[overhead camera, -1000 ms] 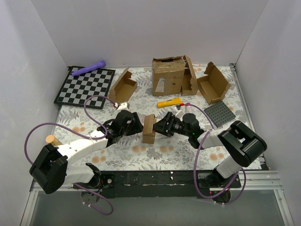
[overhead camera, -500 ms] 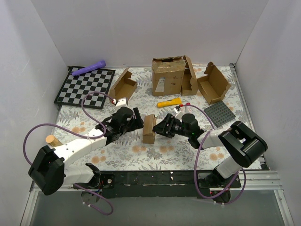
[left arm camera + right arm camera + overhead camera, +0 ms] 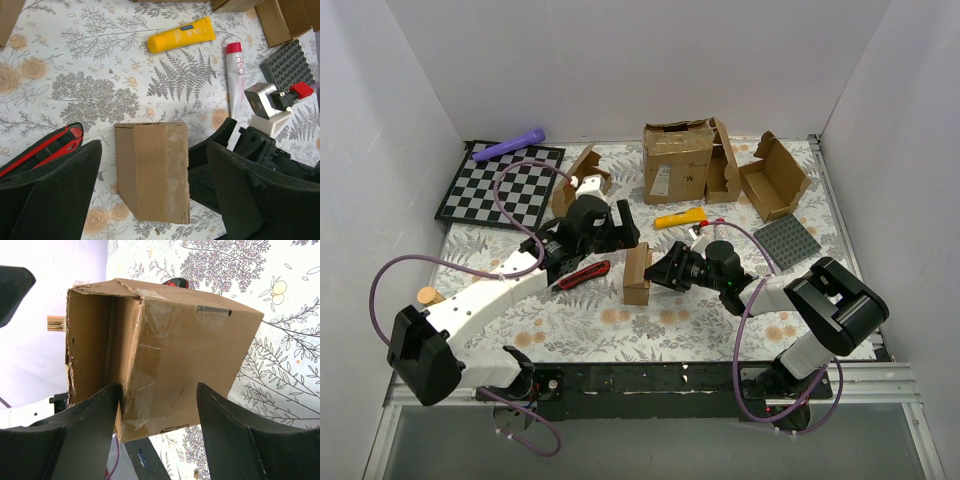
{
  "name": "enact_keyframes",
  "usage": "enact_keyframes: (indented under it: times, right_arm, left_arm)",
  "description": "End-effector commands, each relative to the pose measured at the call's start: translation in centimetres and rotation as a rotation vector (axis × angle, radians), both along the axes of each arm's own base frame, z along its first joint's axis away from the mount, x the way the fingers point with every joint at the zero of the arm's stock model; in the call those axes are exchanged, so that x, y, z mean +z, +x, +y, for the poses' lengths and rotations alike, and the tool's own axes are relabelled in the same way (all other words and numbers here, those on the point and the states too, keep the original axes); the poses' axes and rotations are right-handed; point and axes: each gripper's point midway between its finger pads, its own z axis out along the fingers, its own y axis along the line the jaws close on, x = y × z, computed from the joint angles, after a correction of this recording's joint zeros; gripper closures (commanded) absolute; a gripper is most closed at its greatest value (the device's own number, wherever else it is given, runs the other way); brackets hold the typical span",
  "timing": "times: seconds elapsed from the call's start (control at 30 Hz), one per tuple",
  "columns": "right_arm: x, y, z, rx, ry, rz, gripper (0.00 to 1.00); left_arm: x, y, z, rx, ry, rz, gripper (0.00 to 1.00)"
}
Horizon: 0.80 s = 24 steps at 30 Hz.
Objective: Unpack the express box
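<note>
The express box (image 3: 637, 273), small and plain brown, stands on a narrow side at the table's middle; its open side faces right. It also shows in the left wrist view (image 3: 152, 170) and in the right wrist view (image 3: 175, 350). My right gripper (image 3: 658, 274) is closed on the box's right end; one finger (image 3: 95, 425) touches its open edge. My left gripper (image 3: 625, 228) hangs open and empty above and behind the box, with the box below its fingers (image 3: 55, 195). A red and black tool (image 3: 583, 275) lies on the cloth just left of the box (image 3: 45, 148).
A yellow tube (image 3: 680, 217), a white red-capped tube (image 3: 234, 80) and a grey studded plate (image 3: 786, 242) lie behind and right. A large labelled carton (image 3: 677, 160) and two open mailer boxes (image 3: 582, 182) (image 3: 775, 178) stand at the back. A chessboard (image 3: 502, 185) is back left.
My left gripper has lifted off the box's left side and moved up and back. The red and black tool now shows on the cloth left of the box. The right gripper has stayed.
</note>
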Motion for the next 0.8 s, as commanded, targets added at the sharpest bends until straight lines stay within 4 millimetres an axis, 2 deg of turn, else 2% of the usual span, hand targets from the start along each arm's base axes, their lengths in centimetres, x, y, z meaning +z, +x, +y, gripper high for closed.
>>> enact_keyframes:
  times: [0.0, 0.03, 0.1, 0.2, 0.33, 0.5, 0.77]
  right_arm:
    - [-2.5, 0.0, -0.8, -0.017, -0.095, 0.019, 0.31]
    - [-2.7, -0.2, -0.8, -0.013, -0.097, 0.023, 0.31]
    - [-2.7, -0.2, -0.8, -0.012, -0.097, 0.021, 0.31]
    - [-2.7, -0.1, -0.9, -0.016, -0.103, 0.018, 0.31]
    - [-2.9, 0.0, -1.0, -0.018, -0.112, 0.017, 0.31]
    - [-2.8, 0.1, -1.0, -0.020, -0.116, 0.010, 0.31]
    - [-2.9, 0.0, -1.0, -0.014, -0.119, 0.008, 0.31]
  left_arm:
    - [-0.9, -1.5, -0.9, -0.100, 0.078, 0.104, 0.14]
    - [-0.8, -1.6, -1.3, -0.117, 0.092, 0.111, 0.14]
    - [-2.2, -2.0, -1.1, -0.118, 0.157, 0.154, 0.14]
    - [-3.0, -2.8, -1.5, -0.139, 0.222, 0.171, 0.14]
    - [-3.0, -3.6, -2.1, -0.155, 0.247, 0.163, 0.12]
    - [-2.2, -3.6, -2.2, -0.154, 0.240, 0.145, 0.11]
    - [-3.3, -4.0, -2.9, -0.176, 0.257, 0.169, 0.15]
